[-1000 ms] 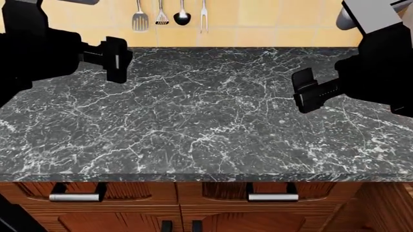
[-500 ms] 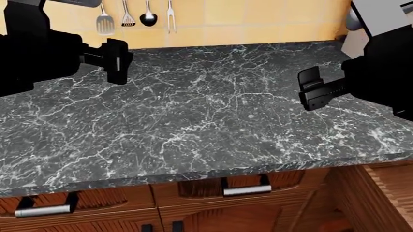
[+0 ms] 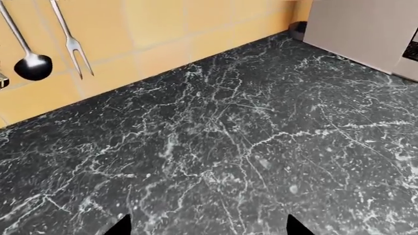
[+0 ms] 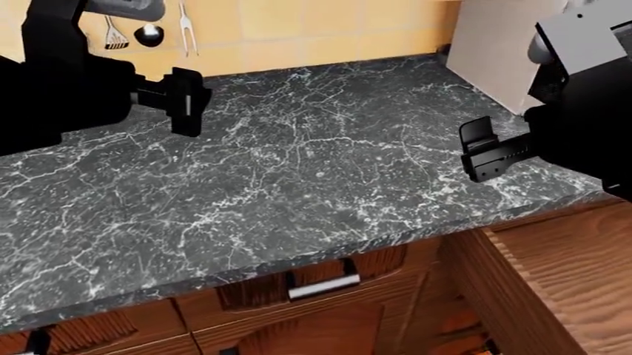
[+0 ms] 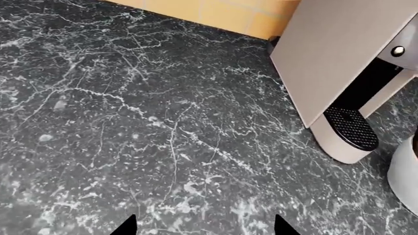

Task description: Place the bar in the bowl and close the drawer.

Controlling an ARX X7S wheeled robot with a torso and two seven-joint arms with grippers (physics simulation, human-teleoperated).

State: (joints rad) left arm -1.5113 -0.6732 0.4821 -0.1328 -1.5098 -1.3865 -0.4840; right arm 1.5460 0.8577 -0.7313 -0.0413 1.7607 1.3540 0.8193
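Neither the bar nor a sure view of the bowl shows. A white rounded sliver (image 5: 406, 176) sits beside the coffee machine; I cannot tell whether it is the bowl. The reddish-brown wooden drawer (image 4: 558, 285) stands pulled out from under the counter at the lower right of the head view, its inside mostly cut off. My left gripper (image 4: 186, 101) hovers open over the black marble counter (image 4: 316, 170) on the left. My right gripper (image 4: 484, 151) hovers open near the counter's right front edge, above the drawer's back corner. Both wrist views, left gripper (image 3: 205, 230) and right gripper (image 5: 202, 227), show bare marble between the fingertips.
A beige coffee machine (image 5: 339, 68) stands at the counter's back right corner, also seen in the head view (image 4: 493, 52). Metal utensils (image 3: 33, 58) hang on the yellow tiled wall. A narrower drawer with a silver handle (image 4: 324, 285) sits shut under the counter's front edge.
The head view has swung right: the utensils slid to the left, and the coffee machine and the pulled-out drawer came into view. Both grippers stay open in about the same places.
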